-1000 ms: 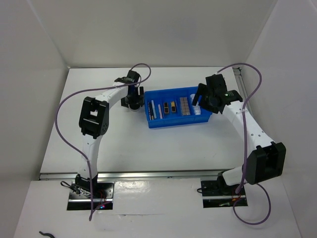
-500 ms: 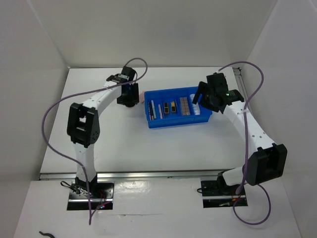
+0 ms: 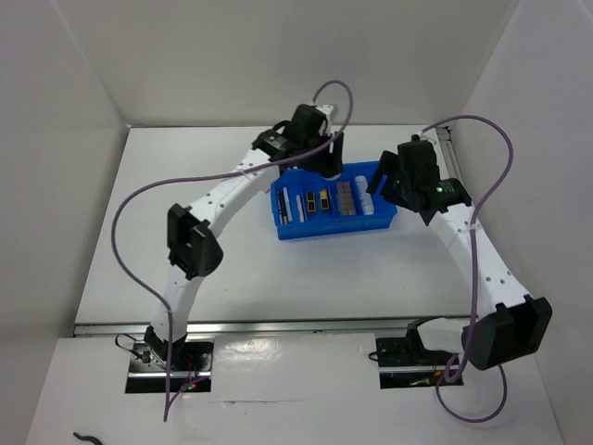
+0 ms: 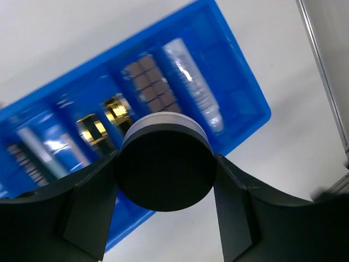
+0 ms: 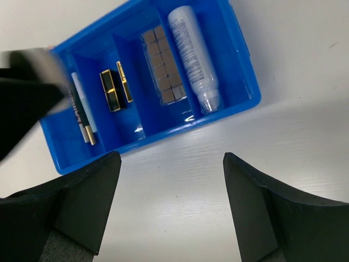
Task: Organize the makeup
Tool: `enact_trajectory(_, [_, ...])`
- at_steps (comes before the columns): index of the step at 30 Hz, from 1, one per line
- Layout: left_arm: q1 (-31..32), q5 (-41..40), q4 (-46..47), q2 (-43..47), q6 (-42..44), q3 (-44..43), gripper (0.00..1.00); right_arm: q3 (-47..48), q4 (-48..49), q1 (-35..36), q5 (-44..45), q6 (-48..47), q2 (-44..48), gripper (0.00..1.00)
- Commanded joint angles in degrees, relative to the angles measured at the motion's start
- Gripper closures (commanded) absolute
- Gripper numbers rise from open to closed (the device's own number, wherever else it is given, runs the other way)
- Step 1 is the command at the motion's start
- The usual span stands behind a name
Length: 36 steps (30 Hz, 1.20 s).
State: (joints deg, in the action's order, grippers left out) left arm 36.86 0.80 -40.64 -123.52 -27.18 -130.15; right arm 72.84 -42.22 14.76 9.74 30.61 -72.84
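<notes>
The left gripper point(image 4: 165, 172), part-open, clamps one round black compact point(image 4: 163, 158) at centre frame over the blue tray point(image 4: 240, 82). The right gripper point(image 5: 172, 204) gapes empty, lower frame. In the tray: one white tube point(image 5: 193, 54), one brownish-pink palette point(image 5: 163, 65), two black-and-gold pieces point(image 5: 112, 90).

Tray point(image 4: 245, 103) partly behind black compact point(image 4: 165, 169)

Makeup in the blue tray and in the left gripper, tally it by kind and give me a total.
Round black compact: 1
White tube: 1
Brownish-pink palette: 1
Black-and-gold cases: 2
Thin pencils: 4 visible
Total: 9
</notes>
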Motion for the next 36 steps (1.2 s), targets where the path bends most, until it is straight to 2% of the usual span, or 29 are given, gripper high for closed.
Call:
enact_trajectory(1, [1.28,1.31,-0.5,-7.16,-0.59,-6.87,0.7,-1.99,3.28,0.44,2.91,1.03,6.56,0.17])
enact_trajectory(5, [1.28,0.62,9.68,-8.83,-1.91,-3.01,0.7,-5.33,3.98,0.44,4.32,1.65,12.09,0.17])
enact_trajectory(10, [1.28,1.22,9.52,-17.0,-2.44,-10.82,0.68,-5.87,2.14,0.44,7.04,1.65,13.34,0.17])
enact_trajectory(13, [1.28,0.61,11.46,-19.11,-2.44,-10.83,0.6,-5.34,0.83,0.44,7.67,1.12,13.34,0.17])
enact_trajectory(14, [1.28,0.0,11.46,-19.12,-2.44,-10.83,0.45,-5.34,0.82,0.44,7.67,1.12,13.34,0.17])
enact_trajectory(17, [1.28,1.31,12.95,-19.65,-2.44,-10.83,0.36,-5.87,0.82,0.44,7.67,1.12,13.34,0.17])
enact_trajectory(18, [1.28,1.31,13.65,-19.65,-1.92,-10.83,0.14,-5.87,0.82,0.44,7.67,1.12,13.34,0.17])
enact_trajectory(21, [1.28,2.54,13.66,-19.13,-1.39,-10.83,0.0,-5.87,0.29,0.44,7.14,1.65,12.72,0.17])
enact_trajectory(25, [1.28,4.2,14.19,-14.04,-1.39,-8.73,0.0,-5.25,-0.41,0.44,7.14,2.17,12.72,0.17])
enact_trajectory(27, [-0.12,6.93,14.19,-8.27,-2.26,-4.08,0.0,-5.25,-0.41,0.44,6.44,2.17,12.72,0.17])
enact_trajectory(29, [-2.4,5.28,14.8,-3.24,-2.26,3.79,0.0,-4.64,-0.41,0.44,6.43,2.17,12.72,0.17])
enact_trajectory(32, [-6.35,0.89,15.42,6.17,-2.26,13.82,0.19,-4.11,-0.41,0.44,6.43,2.17,12.72,0.17])
enact_trajectory(33, [-7.58,-2.43,15.42,7.84,-2.26,15.61,0.32,-4.11,-0.41,0.44,6.43,2.17,12.72,0.17])
enact_trajectory(34, [-9.94,-3.51,15.42,9.95,-2.26,17.1,0.56,-4.11,-0.41,0.44,6.43,2.17,12.72,0.17])
enact_trajectory(36, [-12.42,-4.23,13.93,9.97,-2.26,18.87,0.87,-4.11,0.11,0.44,5.91,2.17,12.19,0.17])
